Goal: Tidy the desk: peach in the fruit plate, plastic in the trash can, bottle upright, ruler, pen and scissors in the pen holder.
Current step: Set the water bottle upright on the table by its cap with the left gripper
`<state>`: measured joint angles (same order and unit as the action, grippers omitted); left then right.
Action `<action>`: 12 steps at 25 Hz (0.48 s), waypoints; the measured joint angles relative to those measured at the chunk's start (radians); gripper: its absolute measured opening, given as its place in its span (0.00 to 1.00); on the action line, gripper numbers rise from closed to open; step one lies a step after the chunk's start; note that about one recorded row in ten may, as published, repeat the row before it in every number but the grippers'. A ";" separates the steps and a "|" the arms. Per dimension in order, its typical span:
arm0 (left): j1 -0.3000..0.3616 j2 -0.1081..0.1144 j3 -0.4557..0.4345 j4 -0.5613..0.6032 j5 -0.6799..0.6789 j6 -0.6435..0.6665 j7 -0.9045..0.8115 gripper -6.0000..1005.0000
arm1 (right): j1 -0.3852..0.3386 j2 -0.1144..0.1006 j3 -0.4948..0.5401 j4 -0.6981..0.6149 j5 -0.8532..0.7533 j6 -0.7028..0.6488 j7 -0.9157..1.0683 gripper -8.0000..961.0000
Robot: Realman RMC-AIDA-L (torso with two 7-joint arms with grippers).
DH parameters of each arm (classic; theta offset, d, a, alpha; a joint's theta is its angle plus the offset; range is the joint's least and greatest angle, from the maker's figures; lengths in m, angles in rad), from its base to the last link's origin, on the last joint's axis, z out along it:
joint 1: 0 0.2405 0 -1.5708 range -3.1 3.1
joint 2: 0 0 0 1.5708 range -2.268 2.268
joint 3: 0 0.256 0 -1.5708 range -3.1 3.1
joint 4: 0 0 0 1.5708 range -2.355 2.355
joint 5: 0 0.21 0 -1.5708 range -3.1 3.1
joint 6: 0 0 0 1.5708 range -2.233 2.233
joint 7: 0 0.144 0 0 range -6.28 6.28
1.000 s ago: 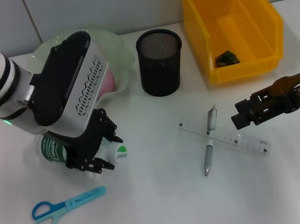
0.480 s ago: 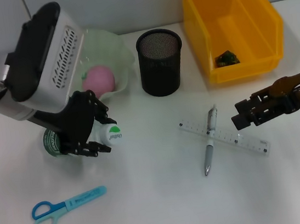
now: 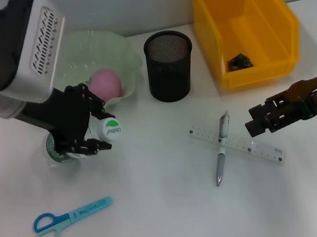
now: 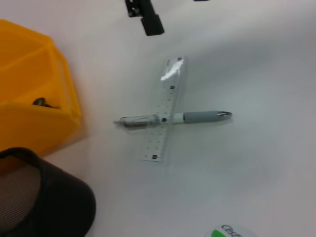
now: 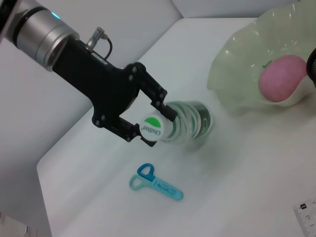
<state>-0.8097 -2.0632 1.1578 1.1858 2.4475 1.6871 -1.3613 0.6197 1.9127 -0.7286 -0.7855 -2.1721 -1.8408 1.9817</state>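
Nearest on the white counter [image 3: 172, 222] lie the blue-and-teal-handled scissors [image 3: 71, 216], then the slim silver-grey click pen [image 3: 221, 149] crossing the clear plastic ruler [image 3: 256, 150]. The left tool [image 3: 93, 136] grips the small clear green-labelled bottle [image 5: 190, 129] near its white cap, the bottle tilted and only partly raised. The right tool [image 3: 256, 120] hangs idle beside the ruler, fingers open. Beyond sit the pink peach [image 3: 106, 83] in the ruffled pale-green fruit plate [image 3: 125, 52], the black mesh pen holder [image 3: 169, 65] and the yellow rectangular trash can [image 3: 245, 22]. Risk: a cap-end grip may let the bottle pivot, slip or topple on release.
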 joint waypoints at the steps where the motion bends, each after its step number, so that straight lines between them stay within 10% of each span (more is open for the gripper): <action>1: 0.000 0.000 0.000 0.000 0.000 0.000 0.000 0.45 | 0.000 0.000 0.000 0.001 0.000 0.000 0.000 0.79; 12: 0.005 0.002 -0.057 0.026 0.016 0.013 -0.017 0.45 | 0.000 -0.002 0.000 0.005 -0.001 0.002 -0.001 0.79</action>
<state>-0.8044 -2.0613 1.1011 1.2113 2.4640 1.6997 -1.3786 0.6197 1.9112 -0.7286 -0.7807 -2.1728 -1.8384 1.9804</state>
